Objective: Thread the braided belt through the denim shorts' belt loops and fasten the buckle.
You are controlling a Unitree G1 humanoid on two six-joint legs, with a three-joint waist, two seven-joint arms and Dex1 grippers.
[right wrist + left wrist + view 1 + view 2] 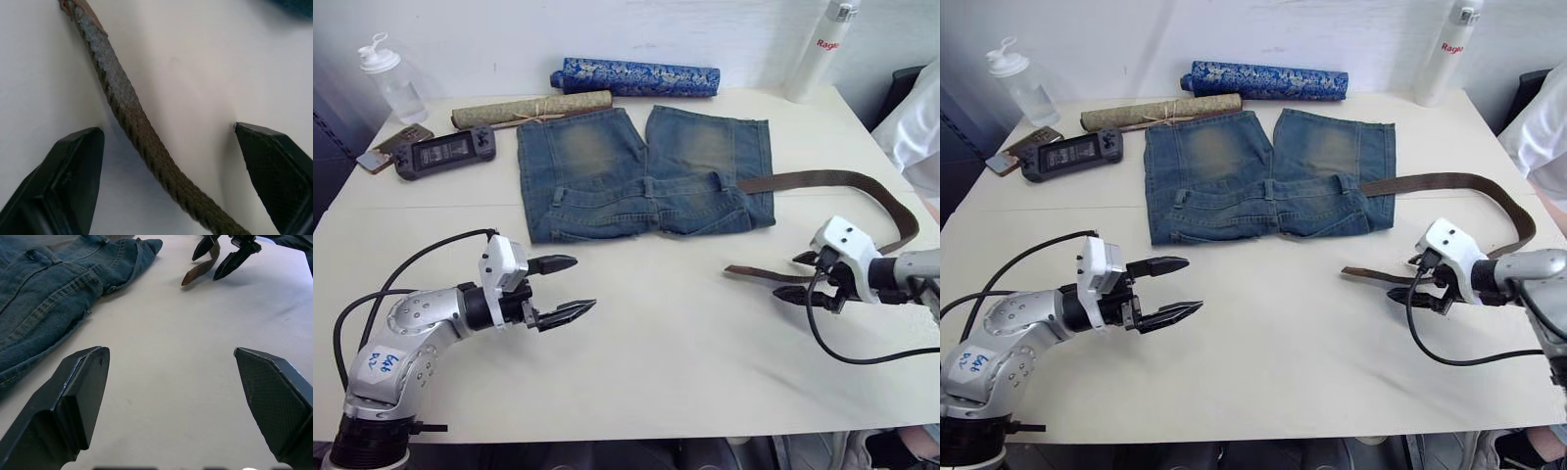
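Braided belt (847, 182) is seen from the head camera curving out of the denim shorts (641, 174) on the tabletop (656, 343), its free end lying at the right gripper (798, 276). The left gripper (563, 287) is held wide apart, near the shorts' waistband. In the right wrist view, the strap is straddled by wide-spread fingers (63, 181).

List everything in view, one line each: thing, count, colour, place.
shorts: 1, blue denim, flat at table centre-rear
belt: 1, dark brown, curving from shorts' right edge round to right gripper
blue roll: 1, blue patterned, behind shorts
mat: 1, olive, tied, rear left of shorts
console: 1, dark grey, left of shorts
phone: 1, brown, far left
bottles: 2, clear rear left, white rear right
table: 1, white
left gripper: open, over bare table
right gripper: open, straddling belt
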